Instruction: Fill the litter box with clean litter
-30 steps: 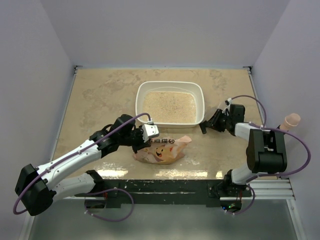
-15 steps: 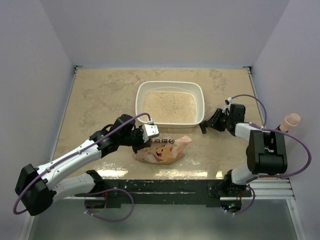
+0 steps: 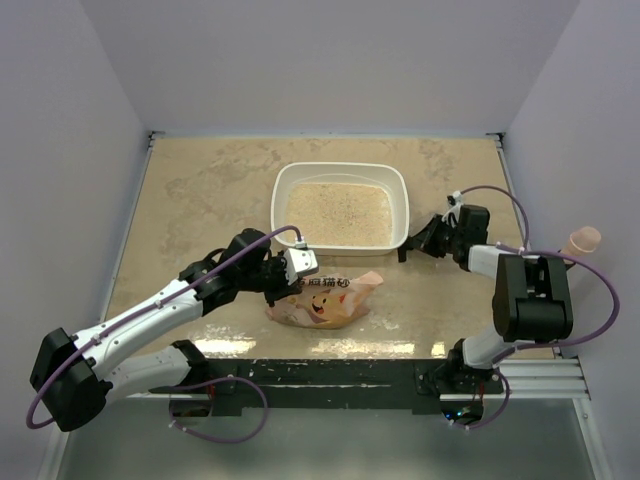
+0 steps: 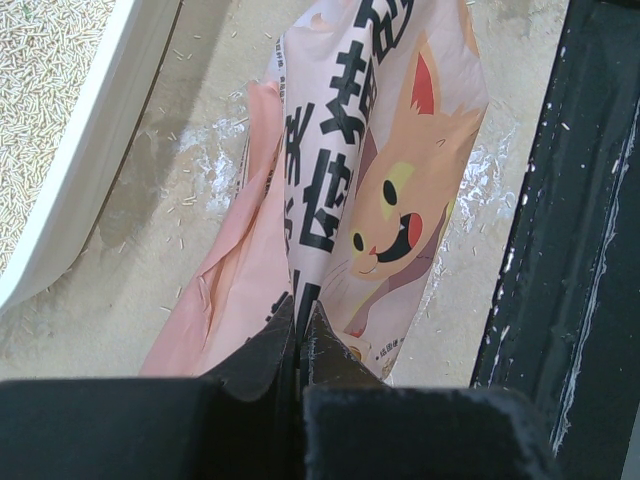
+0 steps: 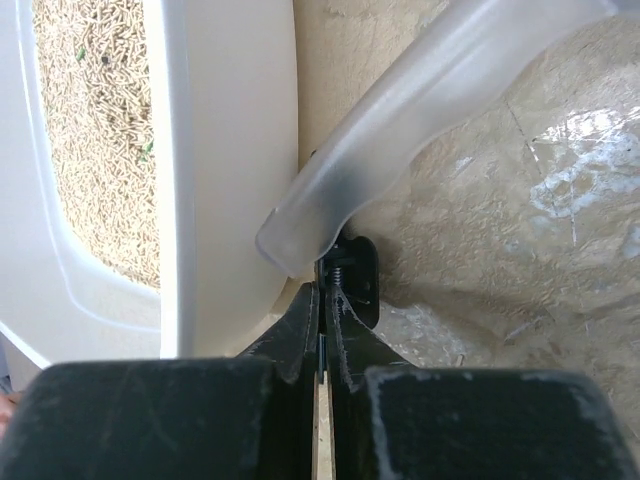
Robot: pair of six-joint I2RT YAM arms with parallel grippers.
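Mottled beige tabletop (image 3: pixel 200 190), fine granular litter (image 3: pixel 340 212)

You have a mottled beige, stone-patterned tabletop (image 3: pixel 200 190), wider than deep, filling the middle of your overhead view. Three plain, pale lavender-grey walls box it in: a back wall (image 3: pixel 330 60), a left wall (image 3: pixel 60 150) and a right wall (image 3: pixel 590 120), each meeting the table along a thin pale strip. On the near side you see the table's black front edge (image 3: pixel 330 372), scuffed with white marks, and at its right end a silver ribbed metal rail (image 3: pixel 545 378). Below that lies a dull grey floor (image 3: pixel 330 445). Your light is soft and even, and the tabletop throws back bright glare patches close to the front edge.
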